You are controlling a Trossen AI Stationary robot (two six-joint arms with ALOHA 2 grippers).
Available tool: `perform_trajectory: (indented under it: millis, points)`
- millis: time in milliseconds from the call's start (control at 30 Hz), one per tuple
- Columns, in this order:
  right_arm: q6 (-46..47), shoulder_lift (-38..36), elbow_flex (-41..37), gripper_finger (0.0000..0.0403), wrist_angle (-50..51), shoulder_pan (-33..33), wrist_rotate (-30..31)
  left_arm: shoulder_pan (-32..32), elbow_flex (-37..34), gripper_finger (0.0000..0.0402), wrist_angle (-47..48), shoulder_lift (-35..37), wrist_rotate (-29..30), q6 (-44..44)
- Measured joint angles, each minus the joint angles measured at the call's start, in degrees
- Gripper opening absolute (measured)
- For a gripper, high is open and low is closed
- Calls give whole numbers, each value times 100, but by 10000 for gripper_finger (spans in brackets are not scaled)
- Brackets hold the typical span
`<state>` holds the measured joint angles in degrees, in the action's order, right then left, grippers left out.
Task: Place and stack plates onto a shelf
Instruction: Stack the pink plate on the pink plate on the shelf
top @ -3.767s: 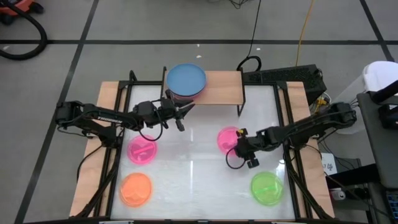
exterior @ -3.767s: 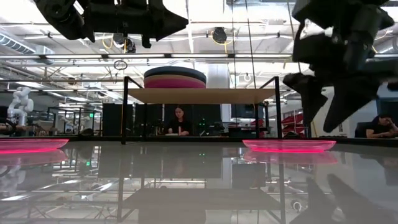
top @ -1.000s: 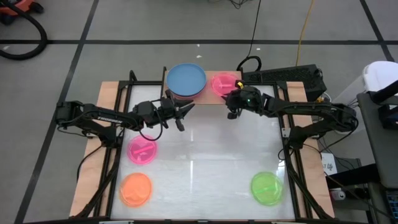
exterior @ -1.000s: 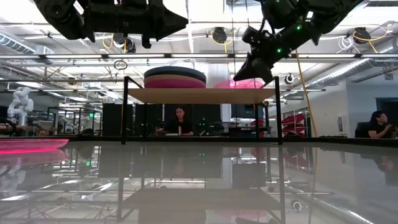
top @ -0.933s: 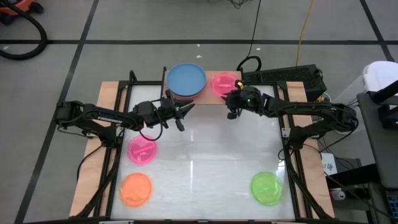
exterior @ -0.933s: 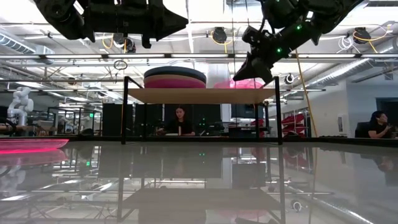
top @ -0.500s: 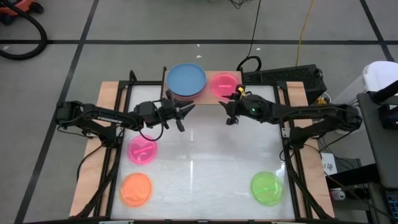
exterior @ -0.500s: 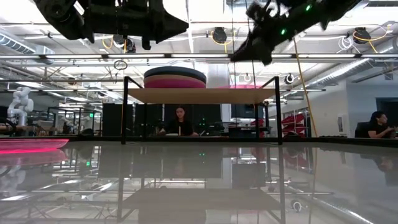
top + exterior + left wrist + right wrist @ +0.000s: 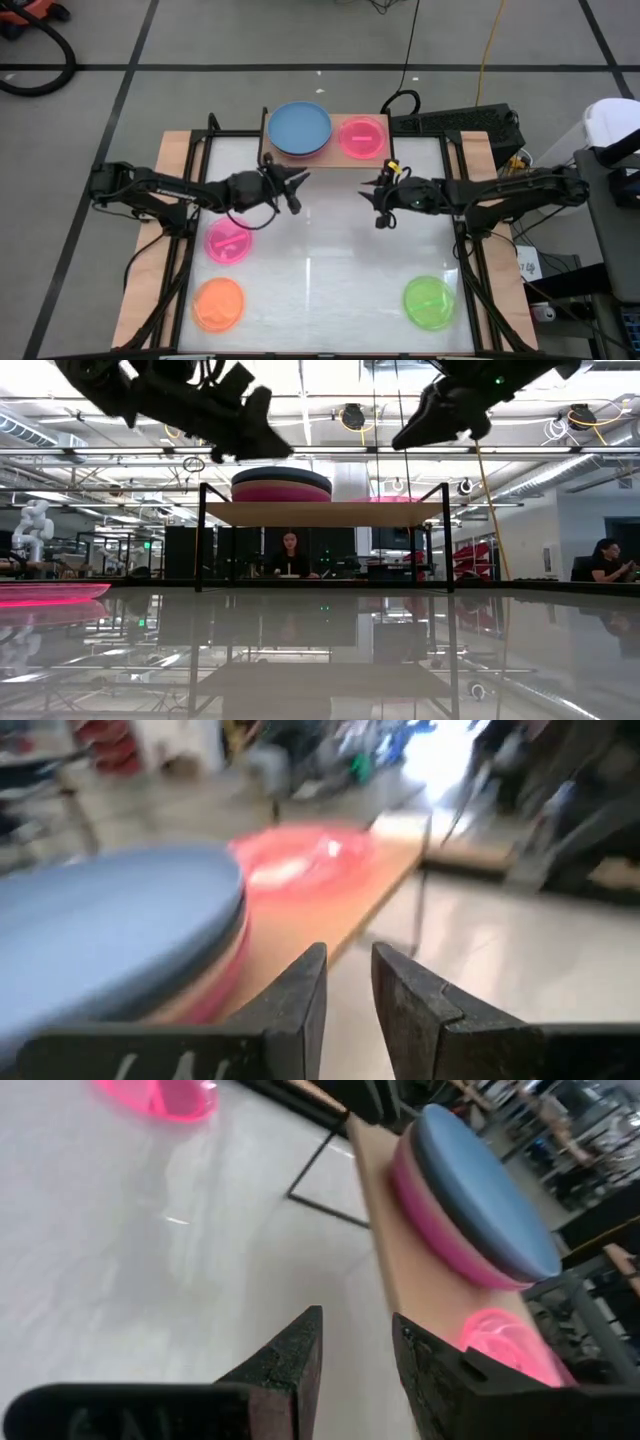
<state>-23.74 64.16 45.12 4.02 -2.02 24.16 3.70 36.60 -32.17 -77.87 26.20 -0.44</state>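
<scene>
While shelf (image 9: 325, 140) stands at far edge of white surface (image 9: 320, 270), blue-topped plate stack (image 9: 299, 128) and hot pink plate (image 9: 362, 137) are seen side by side on it. Right gripper (image 9: 381, 207) is held over surface just before shelf, narrowly parted, empty. Left gripper (image 9: 297, 189) likewise: narrow gap, nothing held. Second hot pink plate (image 9: 229, 241), orange plate (image 9: 217, 303), green plate (image 9: 430, 301) are left on surface.

- Grey floor (image 9: 250, 40) with dark lines around the white table (image 9: 320, 260).
- Ceiling lights (image 9: 352, 415) and pipes overhead.
- People seated at desks: one (image 9: 288, 554), another (image 9: 608, 560).
</scene>
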Motion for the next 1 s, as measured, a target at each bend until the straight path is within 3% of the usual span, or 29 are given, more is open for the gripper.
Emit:
perform_trajectory:
  millis: [100,200,367,467,600,1000]
  points:
    - [129,0,0,105,201,-109,2,-355,411,88,1411,-4,781,-198]
    - [282,2,-1,105,229,-209,0,-641,1061,88,3188,-4,1142,-566]
    - [100,0,0,105,150,-328,-15,-932,2029,88,6034,-1,1130,-1933]
    - [51,-15,0,105,216,-337,-17,-1100,2209,88,7139,-1,907,-3023]
    - [47,-26,0,105,279,-337,-23,-1355,2098,88,7895,-1,392,-4270]
    - [62,-24,-1,105,360,-335,-42,-2012,1556,88,7958,-481,-1032,-6614]
